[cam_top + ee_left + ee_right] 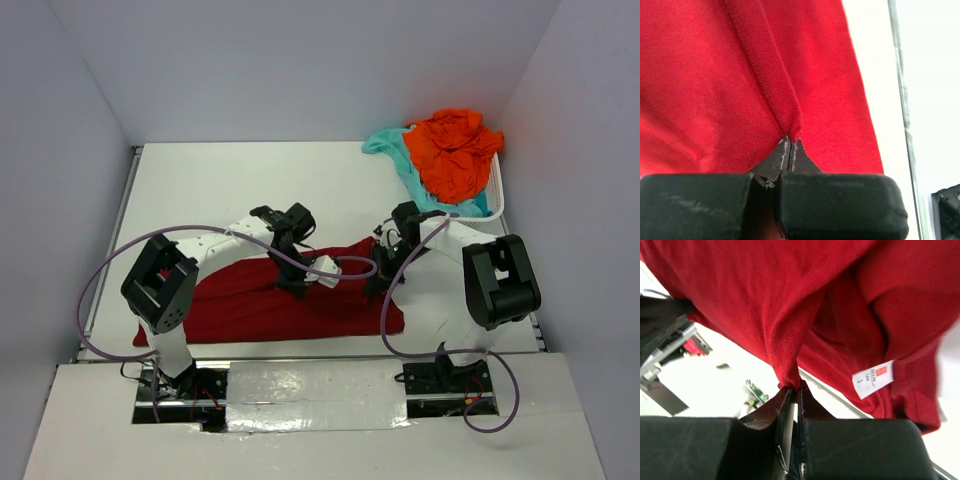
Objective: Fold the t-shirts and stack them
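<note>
Mid-fold here on the dark red t-shirt (260, 312), lying along the near edge of the counter (220, 180) between the two arms. Got the left tool (790, 142) pressed together on a raised ridge of the cloth. Right tool (796, 390) pinching a hanging fold not far from the neck label (873, 378), with barely a slit left between its fingers.

To do this bit well: lift both pinches level, hold the cloth taut between them, carry it over in one sweep and lay the edge square on the rest of the shirt. Don't release one side first, or expect a bunched corner. Leave the orange t-shirt (455, 150) and the mint t-shirt (398, 155), heaped at the white basket (497, 190) far right, for later.
</note>
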